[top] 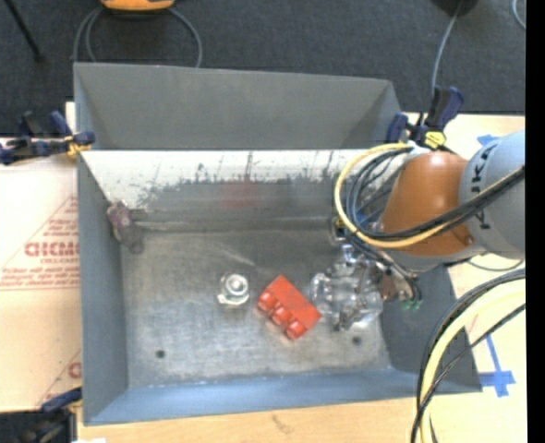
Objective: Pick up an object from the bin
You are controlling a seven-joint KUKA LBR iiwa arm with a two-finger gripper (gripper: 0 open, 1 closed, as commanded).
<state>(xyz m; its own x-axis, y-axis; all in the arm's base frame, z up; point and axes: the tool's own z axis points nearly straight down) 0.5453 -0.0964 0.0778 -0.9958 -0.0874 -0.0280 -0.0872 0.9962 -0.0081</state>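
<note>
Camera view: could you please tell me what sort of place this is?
Probably a robotics lab's grasping station: a grey metal bin, the gripper low inside it, near a red block and a small white piece.

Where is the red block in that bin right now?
In the camera view, the red block lies on the bin floor, right of centre, with a small white round piece to its left.

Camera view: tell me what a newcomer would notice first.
The red ridged block stands out on the grey bin floor, right of centre. The gripper hangs just to its right, below the arm's orange cover. A small white round piece lies left of the block.
</note>
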